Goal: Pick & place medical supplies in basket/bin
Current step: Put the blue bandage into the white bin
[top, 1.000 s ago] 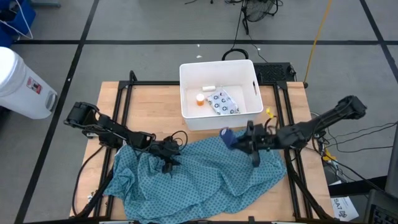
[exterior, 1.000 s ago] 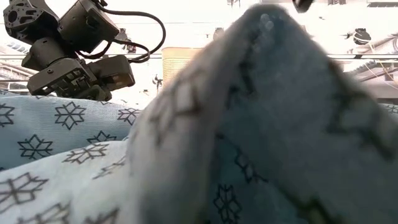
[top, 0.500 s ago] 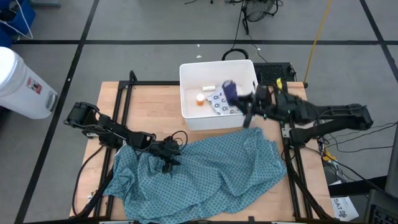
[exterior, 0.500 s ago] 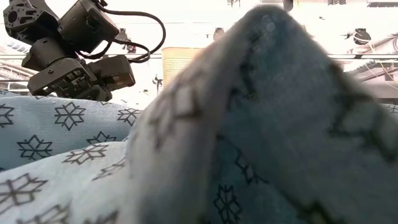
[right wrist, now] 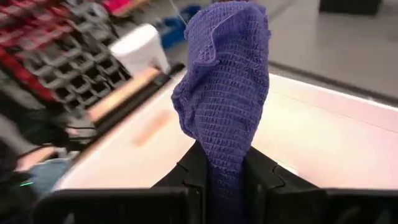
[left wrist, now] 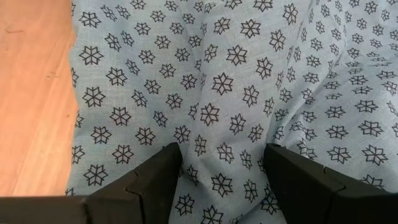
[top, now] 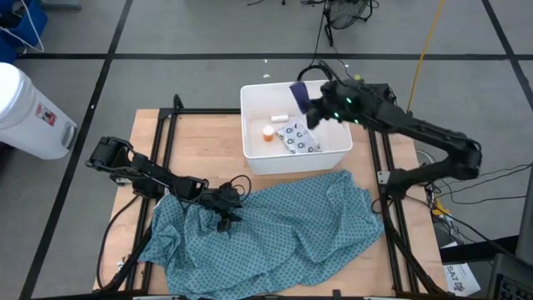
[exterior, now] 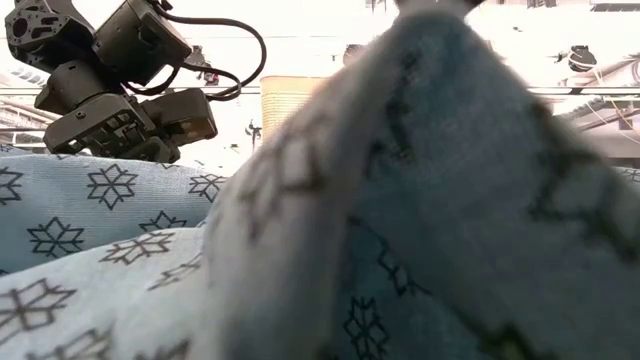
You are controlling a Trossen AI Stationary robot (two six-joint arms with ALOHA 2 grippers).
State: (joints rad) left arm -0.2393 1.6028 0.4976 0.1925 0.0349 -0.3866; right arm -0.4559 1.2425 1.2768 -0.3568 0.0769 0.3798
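High view, wooden table [top: 200,142], grey tiled floor [top: 166,33], white tub [top: 250,125]

Teal cloth [exterior: 420,200] w/ dark snowflake prints fills nearly the whole frame, bunched into a tall blurred fold. Left pincer [exterior: 140,130], dark, cables attached, sits on the flatter cloth just beside that fold; bright room behind.

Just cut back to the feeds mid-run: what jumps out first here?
The right hand is up over the far side of the white tub, shut on a dark blue wrap roll. Inside the tub lie an orange pill bottle, a printed white packet and a small white tube. Nearer, a teal patterned cloth sprawls over the table, with the left hand open on it.
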